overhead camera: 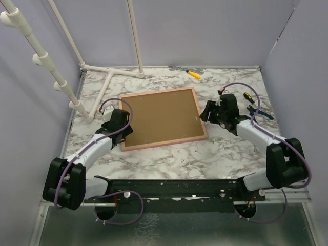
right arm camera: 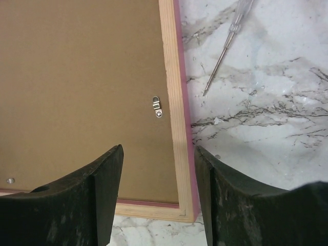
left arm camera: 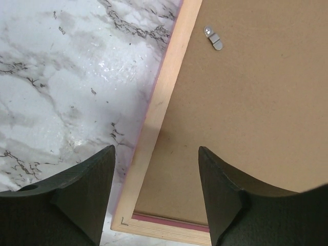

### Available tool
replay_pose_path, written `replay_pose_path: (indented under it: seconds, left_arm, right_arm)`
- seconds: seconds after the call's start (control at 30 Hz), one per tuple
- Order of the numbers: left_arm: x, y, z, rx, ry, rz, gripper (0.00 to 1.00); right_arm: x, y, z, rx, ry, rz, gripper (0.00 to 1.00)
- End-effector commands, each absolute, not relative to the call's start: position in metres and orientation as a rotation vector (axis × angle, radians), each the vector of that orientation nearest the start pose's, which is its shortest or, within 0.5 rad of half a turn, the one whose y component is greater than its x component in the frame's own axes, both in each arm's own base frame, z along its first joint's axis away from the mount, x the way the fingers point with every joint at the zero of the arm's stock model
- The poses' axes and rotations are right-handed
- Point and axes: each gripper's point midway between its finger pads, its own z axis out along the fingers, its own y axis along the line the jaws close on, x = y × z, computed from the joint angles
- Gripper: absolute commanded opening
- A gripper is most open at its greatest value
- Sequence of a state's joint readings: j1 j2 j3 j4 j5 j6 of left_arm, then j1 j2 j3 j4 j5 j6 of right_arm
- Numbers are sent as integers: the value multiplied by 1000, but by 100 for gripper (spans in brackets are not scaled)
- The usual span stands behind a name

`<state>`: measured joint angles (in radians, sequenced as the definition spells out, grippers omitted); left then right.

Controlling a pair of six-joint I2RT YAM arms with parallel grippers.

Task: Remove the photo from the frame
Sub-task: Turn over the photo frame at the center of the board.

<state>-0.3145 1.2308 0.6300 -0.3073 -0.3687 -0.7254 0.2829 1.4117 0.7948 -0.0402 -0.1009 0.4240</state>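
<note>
Frame point(overhead camera: 163, 118) is lying back-up on the table point(overhead camera: 169, 159), with clips point(left arm camera: 213, 37) sitting over the backing. The photo is hiding beneath, not yet out. Its left edge is running between the parted left jaws and its right edge between the parted right jaws. Both are gripping nothing, so removal is looking barely begun.

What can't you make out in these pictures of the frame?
- Photo: unseen in every view; the frame lies back up, its brown board covering it.
- Frame's far end: cut off by both wrist views' edges.
</note>
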Motion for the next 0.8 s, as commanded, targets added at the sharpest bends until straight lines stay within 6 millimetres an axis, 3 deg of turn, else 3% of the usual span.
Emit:
replay_pose_path:
  seconds: [0.0,0.3,0.77]
  left_arm:
    - [304,-56,61,-656,2260,-54,66]
    - [302,-47,56,-683,2266,-55,65]
    - [304,-47,48,-707,2264,-122,64]
  right_arm:
    - [360,140,83,76,2329,381,60]
    - [351,135,49,72,2437,243,54]
    - [343,133,23,74,2509,163,41]
